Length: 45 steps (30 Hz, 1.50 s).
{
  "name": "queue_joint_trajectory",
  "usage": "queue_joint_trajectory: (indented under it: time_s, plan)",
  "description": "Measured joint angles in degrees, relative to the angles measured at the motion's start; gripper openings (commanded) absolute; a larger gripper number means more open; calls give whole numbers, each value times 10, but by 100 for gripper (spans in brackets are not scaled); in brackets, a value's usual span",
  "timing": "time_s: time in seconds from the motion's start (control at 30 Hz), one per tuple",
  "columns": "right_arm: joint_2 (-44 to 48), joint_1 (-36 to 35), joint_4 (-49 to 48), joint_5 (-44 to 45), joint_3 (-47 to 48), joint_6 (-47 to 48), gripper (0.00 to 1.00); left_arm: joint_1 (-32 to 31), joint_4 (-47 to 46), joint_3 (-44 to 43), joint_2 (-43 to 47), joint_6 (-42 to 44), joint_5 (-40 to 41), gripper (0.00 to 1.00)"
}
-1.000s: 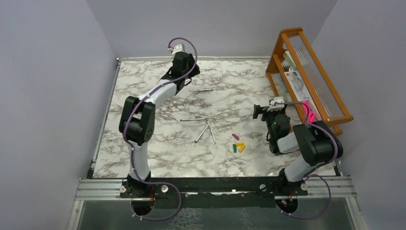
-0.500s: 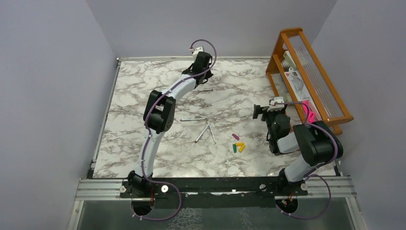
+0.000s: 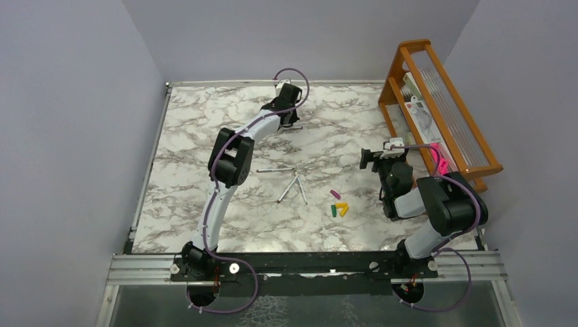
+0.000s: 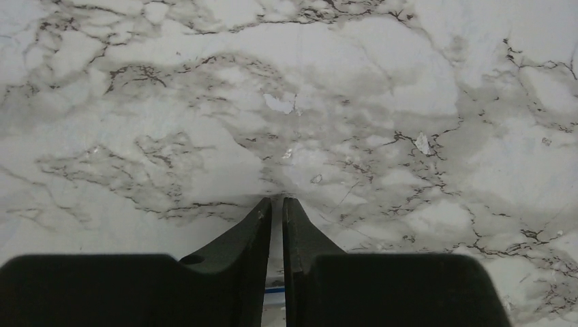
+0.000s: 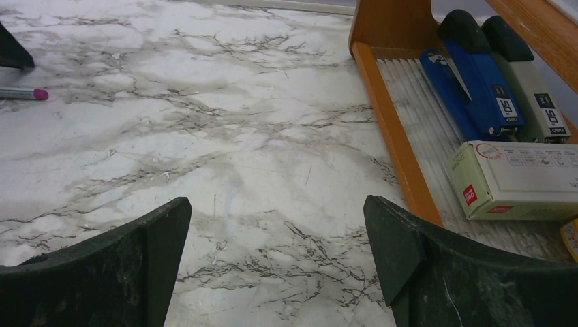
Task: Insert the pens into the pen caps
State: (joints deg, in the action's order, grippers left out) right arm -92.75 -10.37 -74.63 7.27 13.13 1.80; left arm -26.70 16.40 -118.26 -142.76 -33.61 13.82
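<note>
One pen [image 3: 296, 127] lies far back on the marble table; its magenta-tipped end [image 5: 24, 93] shows in the right wrist view, just in front of a left fingertip [image 5: 12, 49]. My left gripper [image 3: 289, 120] [image 4: 276, 199] is down there with its tips on the table. Its jaws are shut to a thin slit with nothing seen between the tips. Three more pens [image 3: 276, 169] [image 3: 287, 189] [image 3: 301, 190] lie mid-table. The pen caps sit right of them: magenta [image 3: 335, 194], two yellow-orange [image 3: 342, 205] and green [image 3: 334, 212]. My right gripper [image 3: 373, 159] [image 5: 276, 211] hangs wide open over bare marble.
An orange wooden rack [image 3: 443, 109] [image 5: 382, 102] stands along the right edge, holding staplers [image 5: 477, 82] and a small box [image 5: 518, 177]. A pink item [image 3: 442, 162] lies by the rack's near end. Grey walls close in the table at the left, back and right.
The left arm came down to the far pen, and its jaws closed. The right arm has not moved.
</note>
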Motion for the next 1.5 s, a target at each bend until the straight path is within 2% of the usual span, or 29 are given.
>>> queue_joint_trajectory:
  time_s: [0.37, 0.57, 0.73, 0.87, 1.03, 1.2, 1.33, 1.43, 1.5]
  plan:
    - [0, 0, 0, 0, 0, 0, 100, 0, -22, 130, 80, 19, -1, 3]
    - [0, 0, 0, 0, 0, 0, 100, 0, -25, 217, 139, 33, -5, 2]
    - [8, 0, 9, -1, 0, 0, 100, 0, -22, 258, 168, 46, -9, 2]
    - [104, 0, 102, -22, 11, 10, 100, 0, -23, 275, 180, 53, -16, 2]
    - [252, 0, 171, -92, 38, 10, 100, 0, -33, 304, 198, 57, -29, 2]
    - [329, -1, 258, -181, 92, 15, 100, 0, -54, 342, 219, 57, -39, 2]
    - [343, -4, 333, -229, 134, -27, 100, 0, -67, 370, 237, 57, -46, 5]
    - [308, -5, 404, -257, 199, -69, 100, 0, -76, 385, 246, 60, -56, 8]
    - [278, -5, 416, -287, 222, -94, 100, 0, -86, 394, 253, 62, -64, 10]
